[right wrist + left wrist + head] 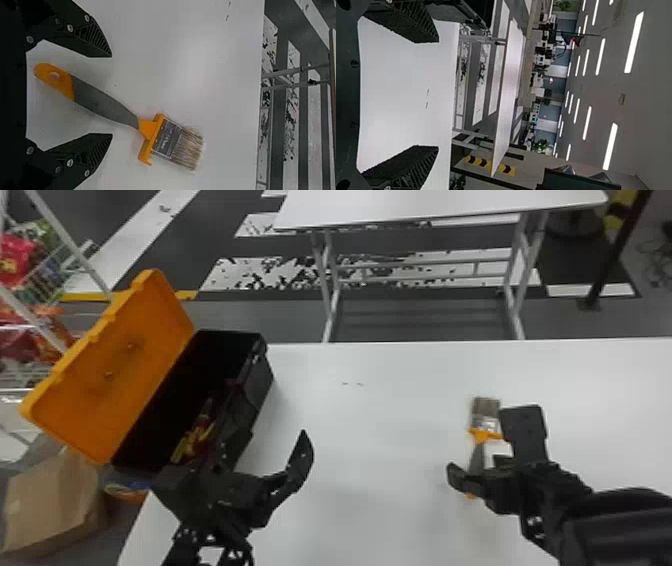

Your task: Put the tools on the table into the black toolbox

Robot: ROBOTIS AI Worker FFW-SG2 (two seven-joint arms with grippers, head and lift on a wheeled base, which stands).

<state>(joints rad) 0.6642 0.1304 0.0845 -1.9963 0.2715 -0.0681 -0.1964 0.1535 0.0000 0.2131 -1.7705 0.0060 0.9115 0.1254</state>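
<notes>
The flat paintbrush with grey-and-orange handle and pale bristles (104, 104) lies on the smooth white table (380, 420); the black right gripper (112, 95) is spread wide around its handle, holding nothing; best to square the fingers to the slanting grey grip, close evenly, then lift clear before travelling; the black left gripper (438, 95), wide apart and unladen, is beside the open black toolbox with orange lid (261, 387).

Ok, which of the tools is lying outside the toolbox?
The paintbrush with the grey and orange handle: it lies on the white table, between the right gripper's open fingers, while the red and yellow tools are inside the black toolbox.
</notes>
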